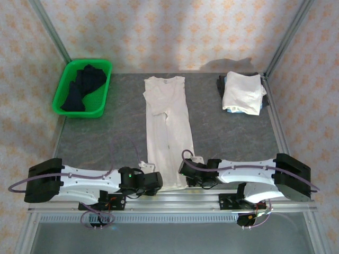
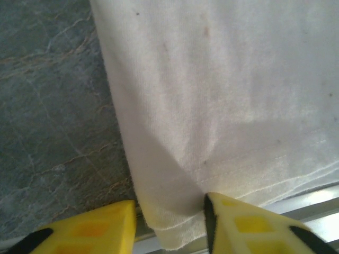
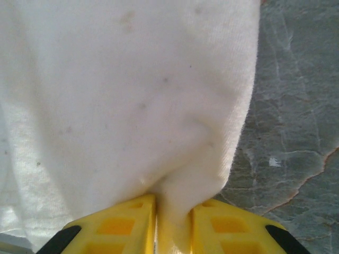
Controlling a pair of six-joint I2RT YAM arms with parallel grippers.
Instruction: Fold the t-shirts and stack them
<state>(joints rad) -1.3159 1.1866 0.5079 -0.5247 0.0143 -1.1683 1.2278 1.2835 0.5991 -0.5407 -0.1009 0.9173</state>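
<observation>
Now right claw (image 3: 174, 206) straddles t-shirt (image 3: 132, 106) hem; left claw (image 2: 169, 203) straddles

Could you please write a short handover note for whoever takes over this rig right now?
Right gripper: part open around the near right hem corner of the shirt.
Left gripper: fingers straddle the near left corner, grip unclear.
Shirt lies folded lengthwise mid-table; folded pile far right; basket of dark clothes far left.
Done: lengthwise fold. Left: fold it crosswise, add to pile.
</observation>
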